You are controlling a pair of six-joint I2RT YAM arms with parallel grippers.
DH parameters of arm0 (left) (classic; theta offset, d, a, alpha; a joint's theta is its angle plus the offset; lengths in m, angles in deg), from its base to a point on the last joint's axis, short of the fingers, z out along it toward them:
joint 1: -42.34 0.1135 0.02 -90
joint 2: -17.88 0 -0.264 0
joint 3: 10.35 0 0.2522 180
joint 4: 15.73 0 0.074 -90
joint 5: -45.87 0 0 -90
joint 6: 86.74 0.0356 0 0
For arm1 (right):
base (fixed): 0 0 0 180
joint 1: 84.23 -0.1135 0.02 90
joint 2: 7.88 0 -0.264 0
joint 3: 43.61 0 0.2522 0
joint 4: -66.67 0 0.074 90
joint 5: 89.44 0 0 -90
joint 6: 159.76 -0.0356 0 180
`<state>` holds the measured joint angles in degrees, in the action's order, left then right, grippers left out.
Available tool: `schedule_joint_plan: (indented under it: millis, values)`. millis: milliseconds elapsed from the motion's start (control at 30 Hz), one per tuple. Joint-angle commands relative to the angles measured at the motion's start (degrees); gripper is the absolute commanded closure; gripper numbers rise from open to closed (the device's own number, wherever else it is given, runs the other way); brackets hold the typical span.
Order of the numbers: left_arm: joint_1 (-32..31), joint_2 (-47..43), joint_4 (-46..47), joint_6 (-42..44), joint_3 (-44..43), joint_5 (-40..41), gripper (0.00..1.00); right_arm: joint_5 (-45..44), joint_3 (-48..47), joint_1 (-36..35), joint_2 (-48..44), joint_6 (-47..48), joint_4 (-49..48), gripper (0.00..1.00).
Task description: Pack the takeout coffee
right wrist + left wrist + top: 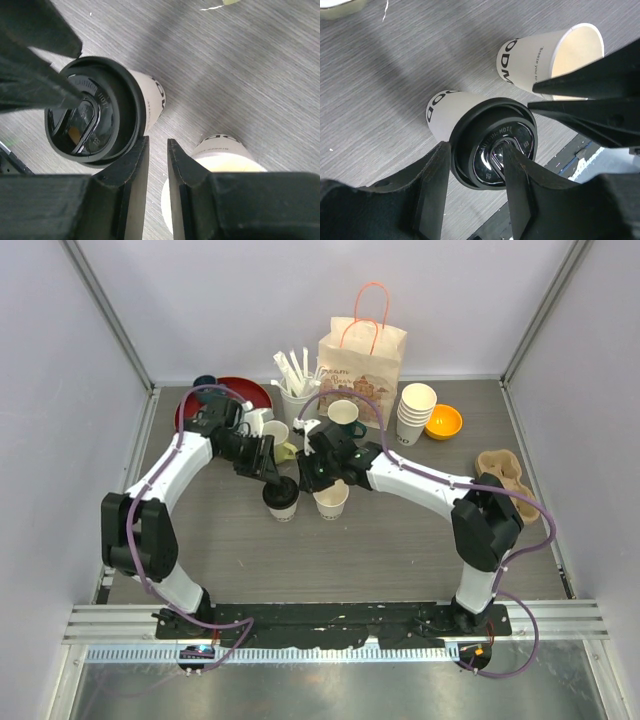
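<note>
Though both arms crowd the middle of the grey wood-grain desk [400, 550], the two cups read clearly enough. The cream-white paper cup with round black plastic lid [480, 132] stands upright on the left arm's side. A matching cream-white paper cup with no lid [550, 57] stands near it, apart, on the right arm's side.

Left hand [475, 148]: jaws parted, one finger outside the lid's rim, the other over the lid's middle. Touching or hovering, cannot tell.

Right hand [157, 141]: fingers drawn to a narrow slit at the lidless cup's rim. A cream strip shows low in the slit; it may be the cup wall pinched, or not. Cannot tell.

Handling (judgement): thin paper walls, light, easily crushed. The lid is stiffer but glossy and probably only pressed on, so lifting by the lid alone risks popping it off. Best hold is across the body just under the lid, where the rim stiffens the wall, with a light squeeze. The lidless cup is weakest at its open mouth.

Hidden:
- The lidded cup's contents, so its weight is unknown; treat as full and keep upright.
- The lidless cup's bottom; what shows of the inside is bare.
- A second lid, not found in any view.
</note>
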<state>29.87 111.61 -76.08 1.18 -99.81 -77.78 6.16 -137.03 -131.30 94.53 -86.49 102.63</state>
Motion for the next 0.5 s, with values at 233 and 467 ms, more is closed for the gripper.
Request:
schedule_joint_plan:
  millis: [233,467]
  values:
    - [4.4,-3.7,-0.8,-0.3,2.8,-0.5,0.5,0.0,-7.6,0.4,2.7,0.7,-1.3,0.73]
    - [5.0,-6.9,-1.8,0.0,5.3,-0.7,0.5,-3.5,-10.6,0.8,1.6,2.8,3.5,0.71]
